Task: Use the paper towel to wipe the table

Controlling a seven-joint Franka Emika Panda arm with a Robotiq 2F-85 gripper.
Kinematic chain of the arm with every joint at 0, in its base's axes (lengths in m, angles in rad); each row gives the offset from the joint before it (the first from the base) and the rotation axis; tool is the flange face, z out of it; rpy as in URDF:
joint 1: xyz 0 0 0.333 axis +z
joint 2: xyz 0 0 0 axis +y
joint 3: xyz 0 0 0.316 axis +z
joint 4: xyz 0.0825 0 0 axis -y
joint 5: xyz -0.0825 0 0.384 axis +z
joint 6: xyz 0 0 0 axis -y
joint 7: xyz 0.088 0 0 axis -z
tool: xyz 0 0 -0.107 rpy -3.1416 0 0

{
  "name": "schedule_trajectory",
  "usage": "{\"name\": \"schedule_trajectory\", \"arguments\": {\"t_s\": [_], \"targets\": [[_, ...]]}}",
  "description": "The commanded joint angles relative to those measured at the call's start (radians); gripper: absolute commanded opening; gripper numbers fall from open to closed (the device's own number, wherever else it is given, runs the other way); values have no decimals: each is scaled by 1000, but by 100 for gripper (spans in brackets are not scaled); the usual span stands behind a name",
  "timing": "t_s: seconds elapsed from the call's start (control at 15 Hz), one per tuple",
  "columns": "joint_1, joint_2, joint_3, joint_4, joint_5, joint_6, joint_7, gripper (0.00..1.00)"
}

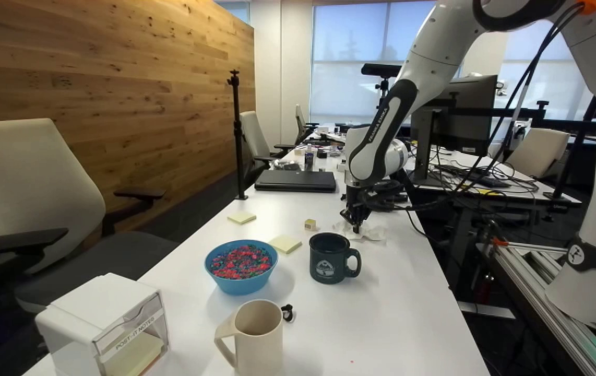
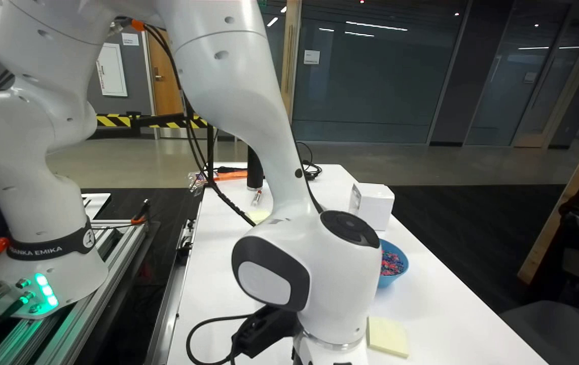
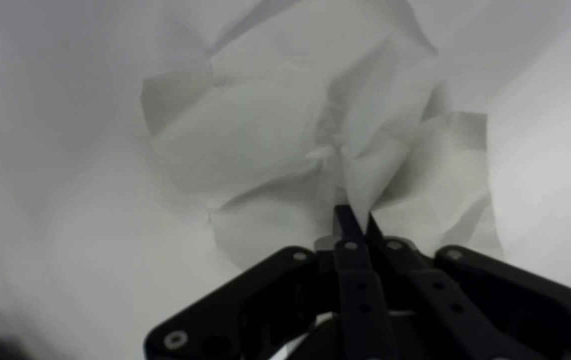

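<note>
The paper towel [image 3: 255,135] is a thin, crumpled whitish sheet spread on the white table [image 3: 90,280]. My gripper [image 3: 358,217] is shut on a raised fold of it, with the fingertips close to the table top. In an exterior view the gripper [image 1: 356,228] points straight down onto the paper towel [image 1: 375,233], near the right edge of the table [image 1: 392,313], behind the dark mug. The table [image 2: 213,274] also shows in an exterior view where the arm hides the paper towel and the fingers are out of view.
The dark mug [image 1: 326,266] stands just in front of the gripper. Near it are a small block [image 1: 310,225], pale note pads [image 1: 285,244] and a blue bowl [image 1: 240,283]. A beige mug [image 1: 261,344] and white box [image 1: 105,308] stand nearer the camera. A black laptop [image 1: 295,181] lies behind.
</note>
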Motion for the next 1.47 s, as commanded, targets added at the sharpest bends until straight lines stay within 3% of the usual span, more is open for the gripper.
{"name": "schedule_trajectory", "arguments": {"t_s": [0.0, 0.87, 1.4], "targets": [[1, 41, -1, 68, 32, -44, 40, 0], [140, -9, 21, -32, -43, 8, -3, 0], [182, -72, 31, -154, -107, 76, -85, 0]]}}
